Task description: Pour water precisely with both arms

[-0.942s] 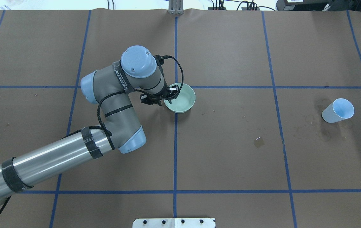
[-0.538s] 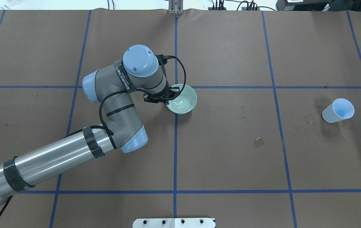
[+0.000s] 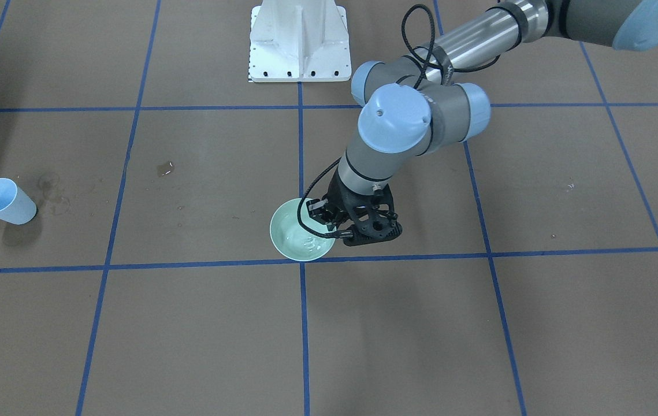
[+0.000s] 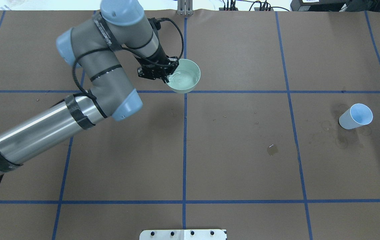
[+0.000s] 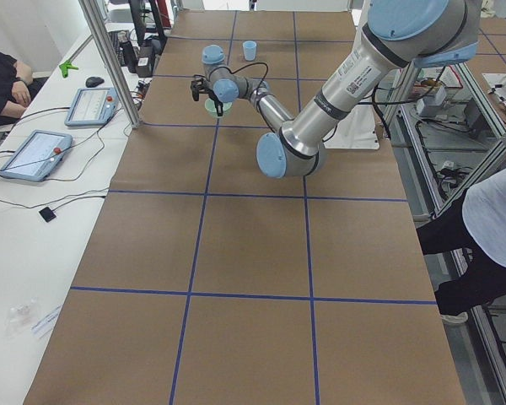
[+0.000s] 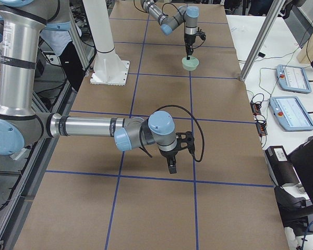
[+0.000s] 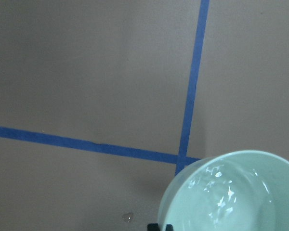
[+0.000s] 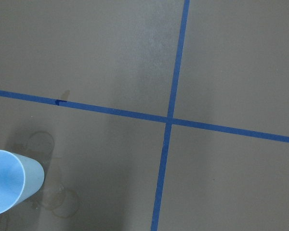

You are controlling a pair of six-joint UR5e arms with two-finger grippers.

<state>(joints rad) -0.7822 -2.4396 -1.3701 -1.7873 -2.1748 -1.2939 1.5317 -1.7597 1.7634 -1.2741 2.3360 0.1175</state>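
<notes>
Water (image 4: 183, 78) glints in the bowl (image 4: 193, 70), which has gone from mid-table toward the far edge on the operators' side and looks lifted. The left gripper (image 4: 169, 74) is pinched closed on its rim. I judge carrying has begun, pouring not yet. The cup (image 4: 356, 116) stands near the right end. The right gripper (image 6: 170, 162) hangs near that end; whether it is open I cannot tell. No writing is legible.

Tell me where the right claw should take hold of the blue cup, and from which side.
Take the blue cup by its side wall, about mid-height, coming in level from the side. It stands upright, mouth up, and widens toward the rim, so a pinch across the wall should hold without slipping down. Nothing stands close beside it.
</notes>
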